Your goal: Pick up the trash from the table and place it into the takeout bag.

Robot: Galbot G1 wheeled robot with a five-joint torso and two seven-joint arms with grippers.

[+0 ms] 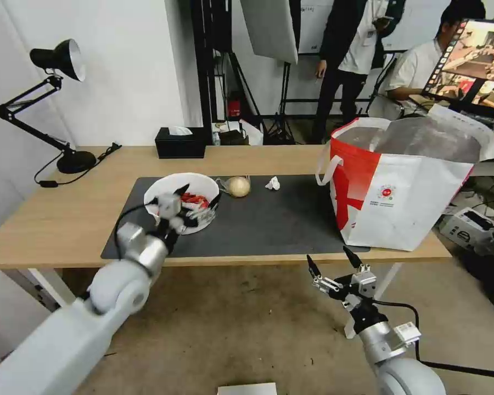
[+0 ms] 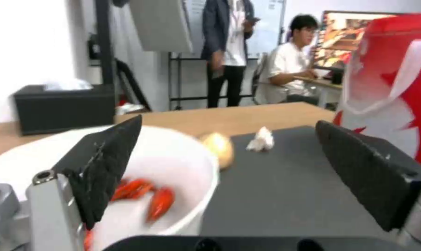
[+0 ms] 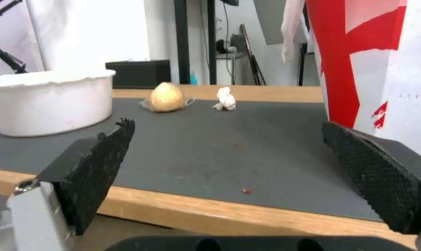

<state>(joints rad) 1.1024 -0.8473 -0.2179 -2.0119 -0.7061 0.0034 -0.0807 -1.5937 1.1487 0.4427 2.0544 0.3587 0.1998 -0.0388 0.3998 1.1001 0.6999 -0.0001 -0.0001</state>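
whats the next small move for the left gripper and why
Probably draw the left gripper back toward the near table edge so its open fingers clear the white bowl, staying open. One finger still sits over the bowl; nothing is gripped yet. The right gripper waits below the table edge.

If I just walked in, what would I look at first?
Probably the big white-and-red takeout bag standing open at the table's right end. Next, the white bowl of red crayfish shells on the dark mat, with the open left gripper at it. The open right gripper waits below the table edge.
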